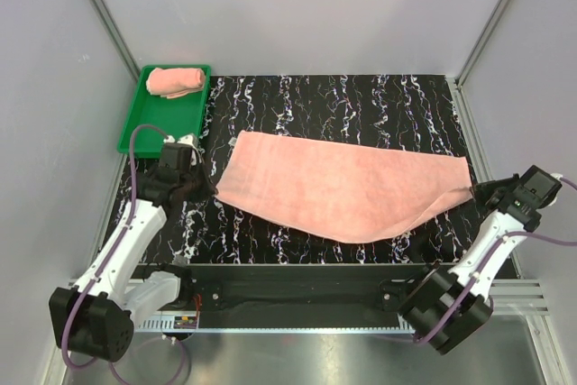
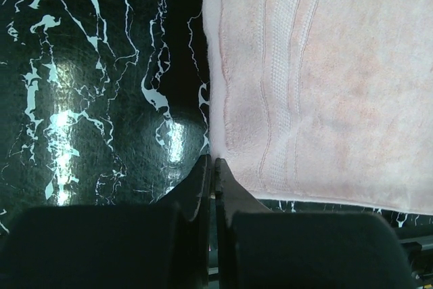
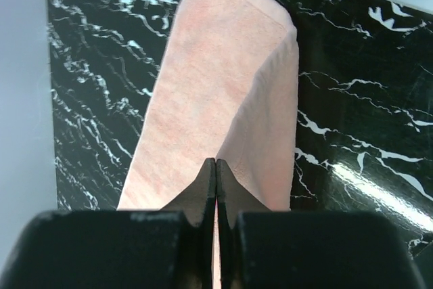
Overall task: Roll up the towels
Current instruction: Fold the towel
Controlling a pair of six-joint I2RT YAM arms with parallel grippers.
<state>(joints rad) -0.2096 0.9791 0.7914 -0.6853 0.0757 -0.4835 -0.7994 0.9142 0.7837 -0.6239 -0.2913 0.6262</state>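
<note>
Spread towel (image 2: 338,86) wholly within the top view's frame; corner hidden behind right tool (image 3: 216,162).

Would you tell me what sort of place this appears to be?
Probably a robotics lab test cell: grey walls enclose a marbled black table, the left arm and right arm are bolted at its edge, handling a pink towel.

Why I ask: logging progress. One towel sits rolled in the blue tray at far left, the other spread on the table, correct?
No: the tray is green, not blue, as the top external view shows. The rolled towel does sit in it, and the other towel lies spread on the table.
</note>
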